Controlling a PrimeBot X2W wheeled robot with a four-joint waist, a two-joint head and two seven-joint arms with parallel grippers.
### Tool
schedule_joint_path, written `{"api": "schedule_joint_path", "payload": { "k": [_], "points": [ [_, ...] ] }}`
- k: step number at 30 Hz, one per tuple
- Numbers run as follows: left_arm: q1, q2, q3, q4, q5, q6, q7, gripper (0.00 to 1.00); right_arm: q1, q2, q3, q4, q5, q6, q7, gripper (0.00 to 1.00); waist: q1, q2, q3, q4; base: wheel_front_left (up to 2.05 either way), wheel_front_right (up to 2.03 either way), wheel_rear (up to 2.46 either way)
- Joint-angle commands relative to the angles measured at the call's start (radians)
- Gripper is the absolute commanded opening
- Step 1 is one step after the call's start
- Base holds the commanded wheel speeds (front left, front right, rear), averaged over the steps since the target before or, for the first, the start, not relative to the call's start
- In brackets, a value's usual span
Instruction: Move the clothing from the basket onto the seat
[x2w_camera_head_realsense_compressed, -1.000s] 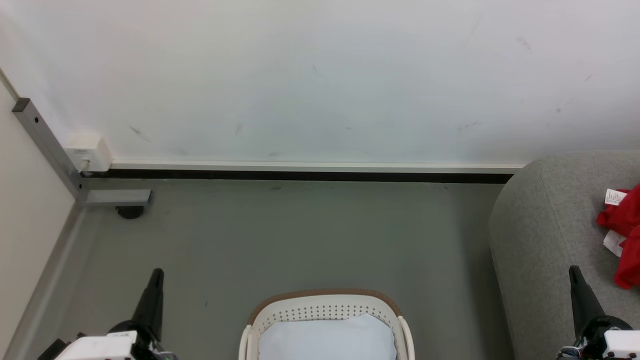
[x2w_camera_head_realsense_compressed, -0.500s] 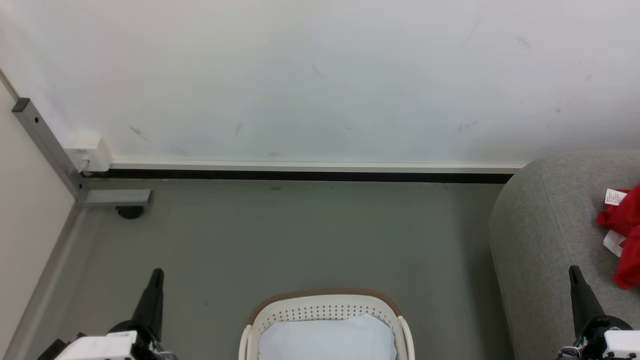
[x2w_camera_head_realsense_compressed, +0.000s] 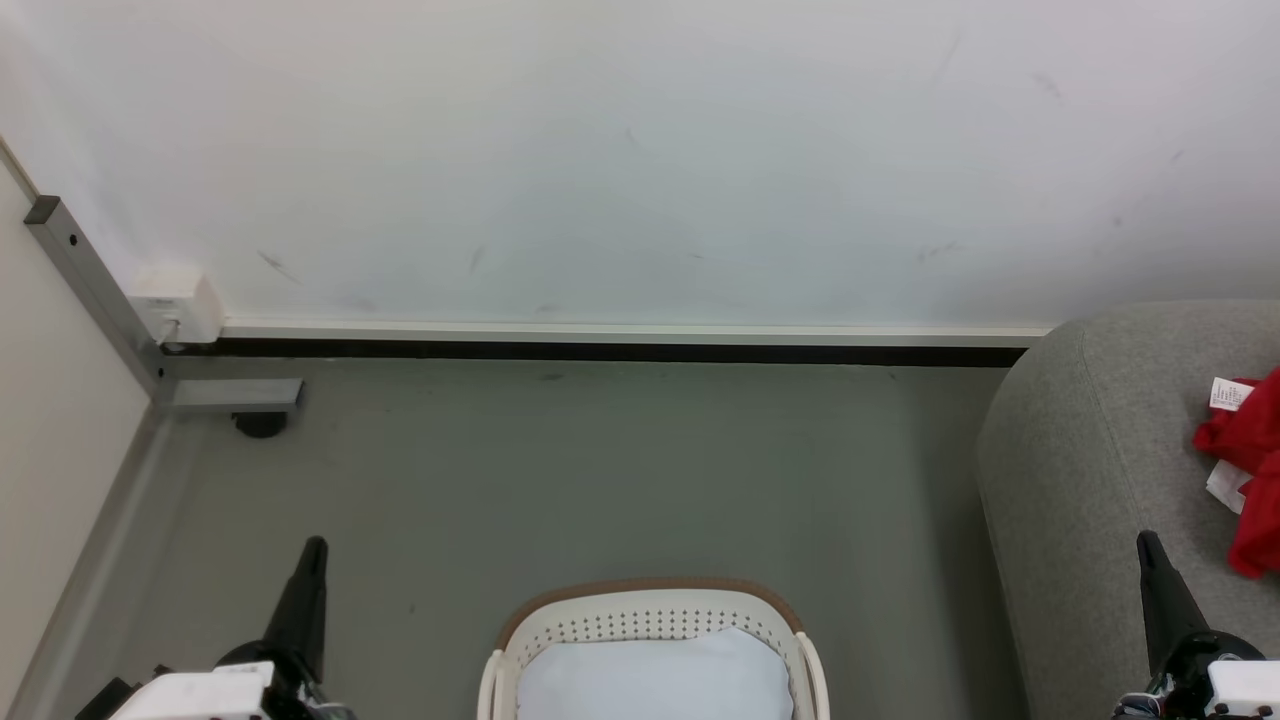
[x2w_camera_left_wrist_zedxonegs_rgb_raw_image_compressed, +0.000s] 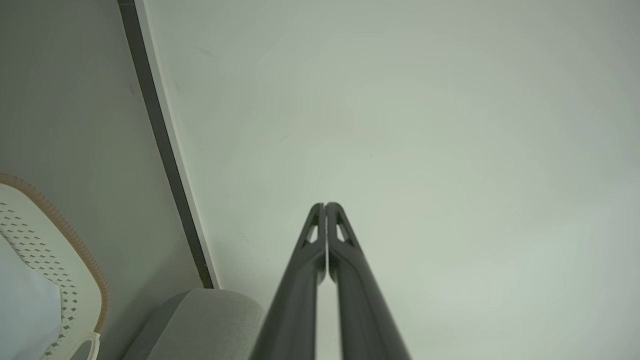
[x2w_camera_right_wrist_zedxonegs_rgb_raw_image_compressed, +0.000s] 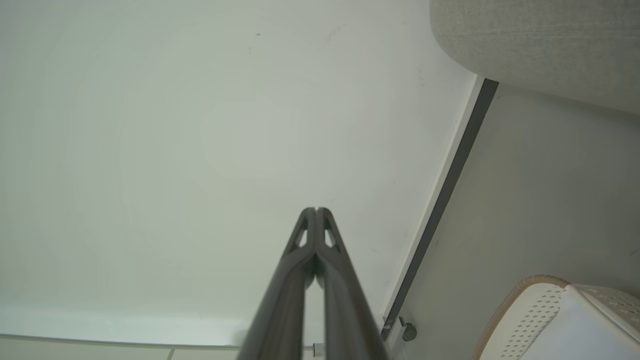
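Observation:
Red clothing (x2w_camera_head_realsense_compressed: 1255, 480) with white tags lies on the grey seat (x2w_camera_head_realsense_compressed: 1090, 470) at the right edge of the head view. The white basket (x2w_camera_head_realsense_compressed: 650, 612) with its brown rim stands on the floor at the bottom centre, with a pale blue-white cloth (x2w_camera_head_realsense_compressed: 655, 680) inside it. My left gripper (x2w_camera_head_realsense_compressed: 314, 546) is shut and empty, to the left of the basket. My right gripper (x2w_camera_head_realsense_compressed: 1146, 540) is shut and empty, to the left of the red clothing. Both wrist views show the fingertips pressed together, the left gripper (x2w_camera_left_wrist_zedxonegs_rgb_raw_image_compressed: 325, 205) and the right gripper (x2w_camera_right_wrist_zedxonegs_rgb_raw_image_compressed: 316, 210) pointing at the white wall.
A white wall with a dark baseboard (x2w_camera_head_realsense_compressed: 600, 350) runs across the back. At the left a grey metal frame (x2w_camera_head_realsense_compressed: 95, 290) with a white box (x2w_camera_head_realsense_compressed: 180, 305) and a black foot (x2w_camera_head_realsense_compressed: 260, 423) stands in the corner. Grey floor (x2w_camera_head_realsense_compressed: 600, 470) lies between basket and wall.

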Motion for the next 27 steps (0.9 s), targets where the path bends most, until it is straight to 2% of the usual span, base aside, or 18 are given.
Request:
{"api": "schedule_joint_path", "payload": {
  "k": [1,27],
  "points": [
    [-0.009,0.007,0.002,-0.003,-0.013,-0.006,0.004,0.0,-0.013,0.001,-0.005,0.003,-0.005,-0.002,-0.001,0.0,0.0,0.0,0.0,0.0,0.0,0.0,0.0],
    [-0.009,0.007,0.002,-0.003,-0.013,-0.006,0.004,0.0,-0.014,0.002,-0.006,0.003,-0.007,-0.002,0.001,0.0,0.0,0.0,0.0,0.0,0.0,0.0,0.0]
  ]
}}
